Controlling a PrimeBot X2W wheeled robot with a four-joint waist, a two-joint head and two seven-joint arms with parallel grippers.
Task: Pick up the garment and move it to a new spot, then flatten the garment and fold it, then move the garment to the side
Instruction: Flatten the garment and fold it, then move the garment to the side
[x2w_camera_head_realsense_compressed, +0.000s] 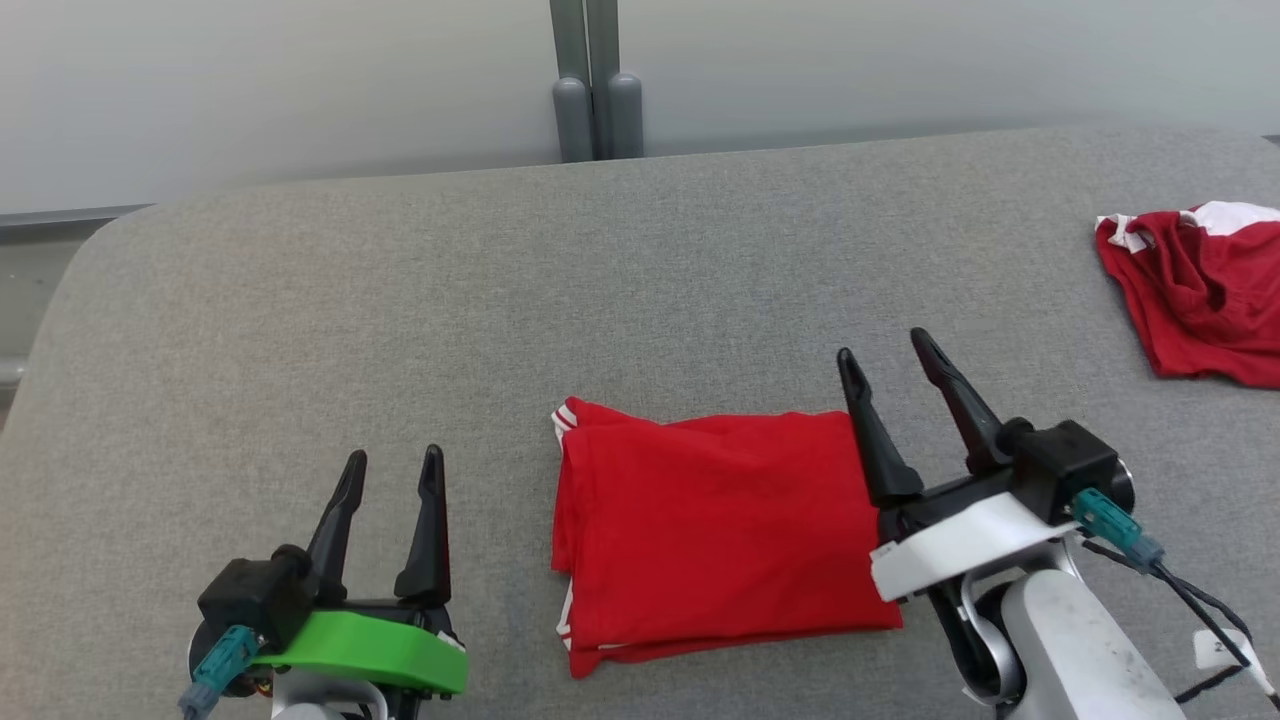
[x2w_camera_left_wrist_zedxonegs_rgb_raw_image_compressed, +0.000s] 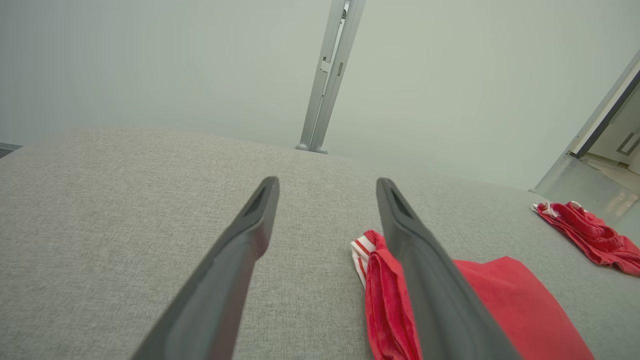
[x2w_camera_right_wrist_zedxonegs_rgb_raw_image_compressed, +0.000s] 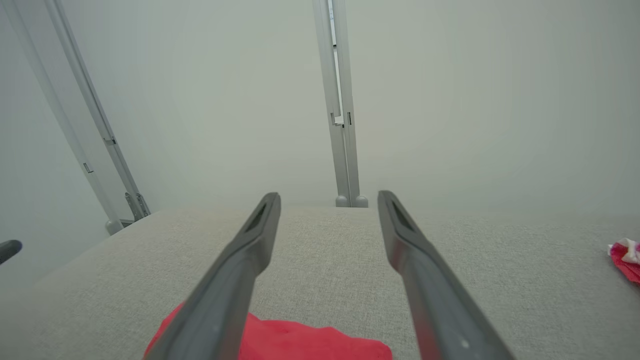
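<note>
A red garment (x2w_camera_head_realsense_compressed: 715, 530) with white trim lies folded into a neat rectangle on the grey padded table (x2w_camera_head_realsense_compressed: 500, 300), near its front edge. Its left side shows in the left wrist view (x2w_camera_left_wrist_zedxonegs_rgb_raw_image_compressed: 510, 310), and its far edge in the right wrist view (x2w_camera_right_wrist_zedxonegs_rgb_raw_image_compressed: 300, 340). My right gripper (x2w_camera_head_realsense_compressed: 886, 352) hangs open just over the garment's right edge, holding nothing. To the left of the garment my left gripper (x2w_camera_head_realsense_compressed: 392, 460) stands open and apart from it, fingers (x2w_camera_left_wrist_zedxonegs_rgb_raw_image_compressed: 240, 240) empty.
A second red and white garment (x2w_camera_head_realsense_compressed: 1200, 290) lies crumpled at the table's far right; it appears too in the left wrist view (x2w_camera_left_wrist_zedxonegs_rgb_raw_image_compressed: 590, 235). A grey post (x2w_camera_head_realsense_compressed: 597, 90) rises behind the table's far edge against a pale wall.
</note>
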